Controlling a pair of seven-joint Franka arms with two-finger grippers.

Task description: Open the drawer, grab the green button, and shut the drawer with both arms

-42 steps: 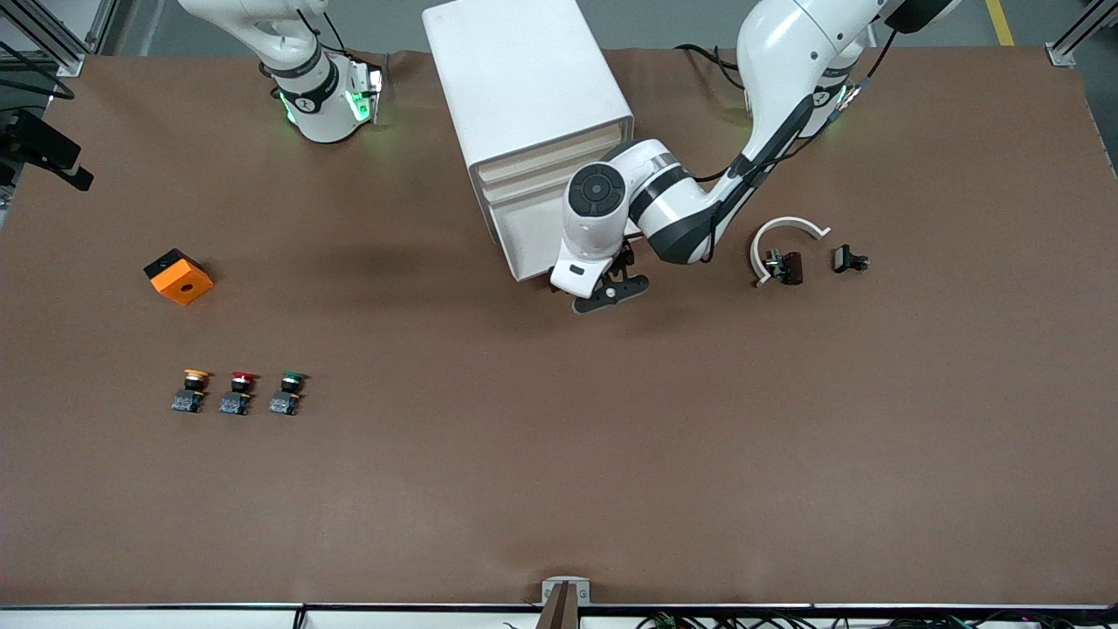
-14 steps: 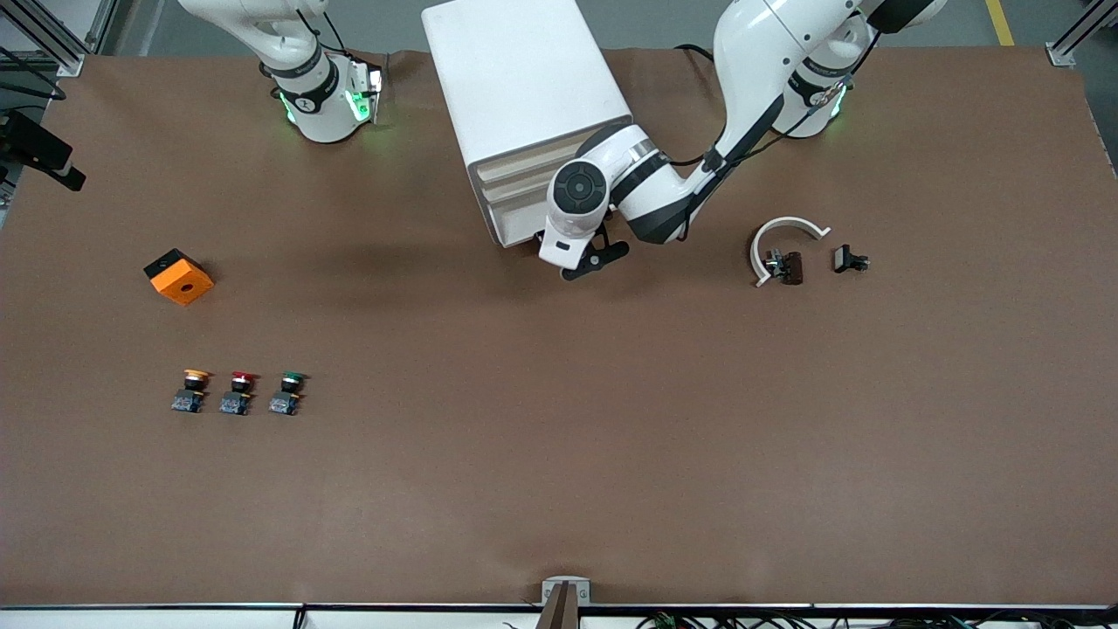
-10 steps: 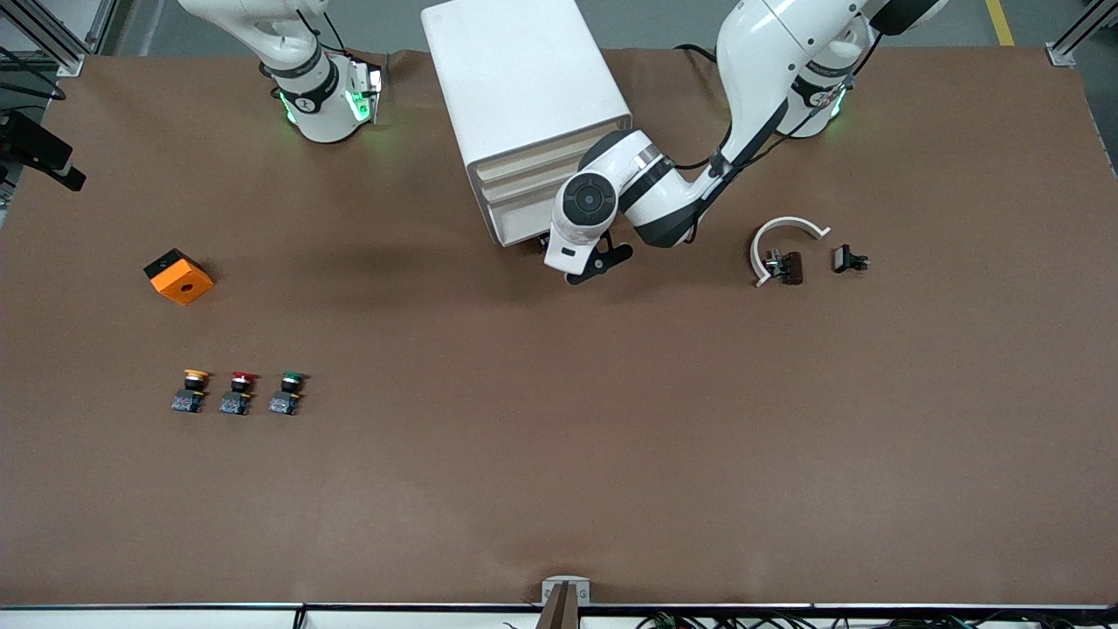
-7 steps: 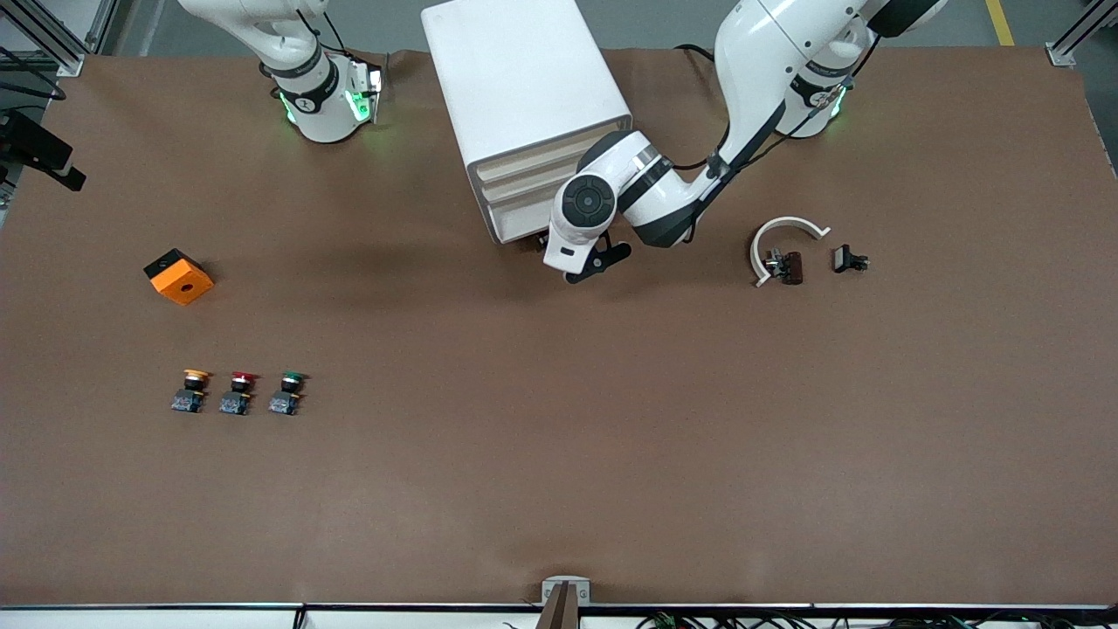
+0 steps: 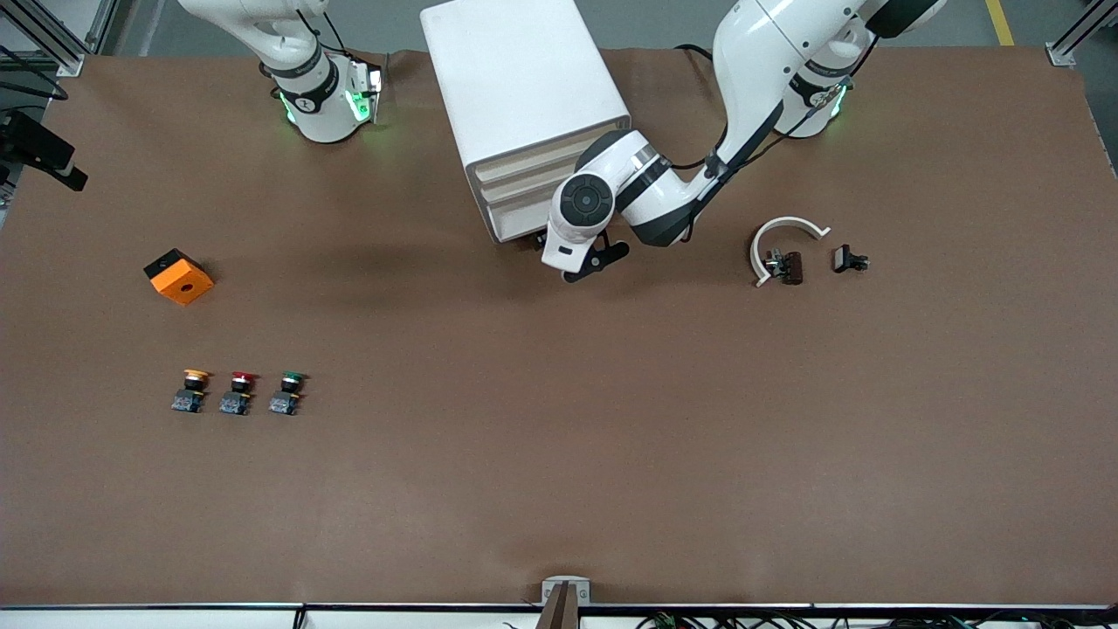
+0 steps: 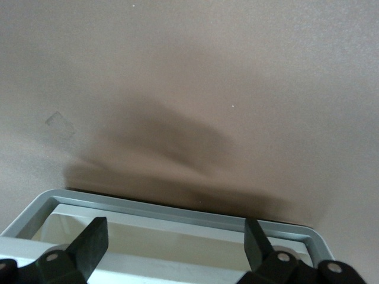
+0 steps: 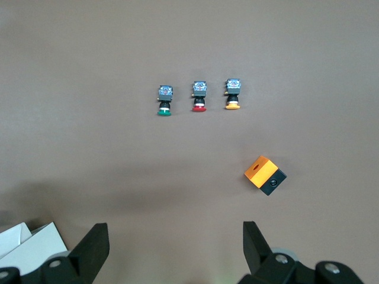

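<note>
Since the drawer (image 5: 521, 225) now sits pushed in, wide-open left gripper (image 5: 583, 265) at its front, right gripper (image 7: 172, 251) waits wide open over the table.

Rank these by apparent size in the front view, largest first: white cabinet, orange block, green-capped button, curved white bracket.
1. white cabinet
2. curved white bracket
3. orange block
4. green-capped button
The bracket and block look close in extent, so their order is unsure.
</note>
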